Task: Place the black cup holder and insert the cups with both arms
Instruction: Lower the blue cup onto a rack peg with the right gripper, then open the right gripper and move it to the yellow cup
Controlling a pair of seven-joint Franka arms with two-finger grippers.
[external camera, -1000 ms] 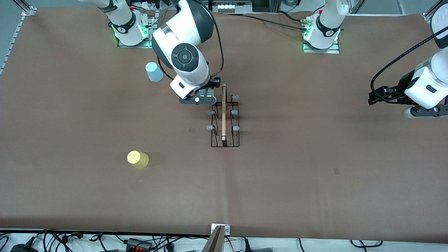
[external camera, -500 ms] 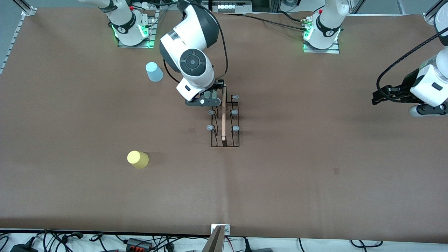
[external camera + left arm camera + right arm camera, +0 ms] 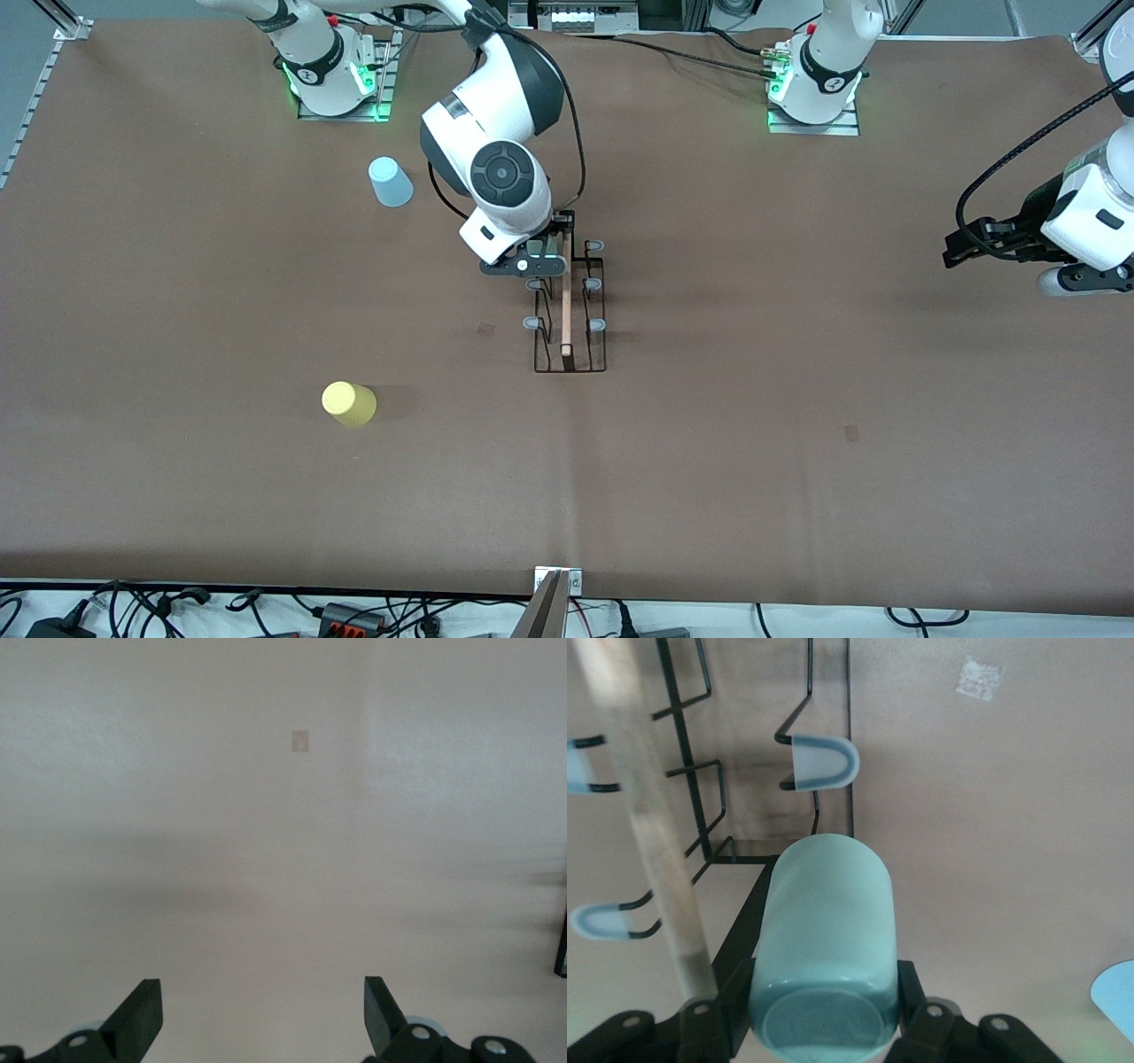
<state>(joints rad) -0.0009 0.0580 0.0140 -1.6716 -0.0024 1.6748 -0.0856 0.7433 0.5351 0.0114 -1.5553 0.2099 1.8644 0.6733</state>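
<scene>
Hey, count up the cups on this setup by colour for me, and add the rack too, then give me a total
Mint green cup: 1, held by the right gripper over the black cup holder
Yellow cup: 1
Light blue cup: 1
Black cup holder: 1
Total: 4

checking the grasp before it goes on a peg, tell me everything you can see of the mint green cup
The mint green cup is a small plain tumbler of smooth, matte plastic with rounded edges. It is clamped between the fingers of the right gripper, which is shut on it, and is held up over the black cup holder at the end nearest the robots' bases. The front view hides it under the arm.
</scene>
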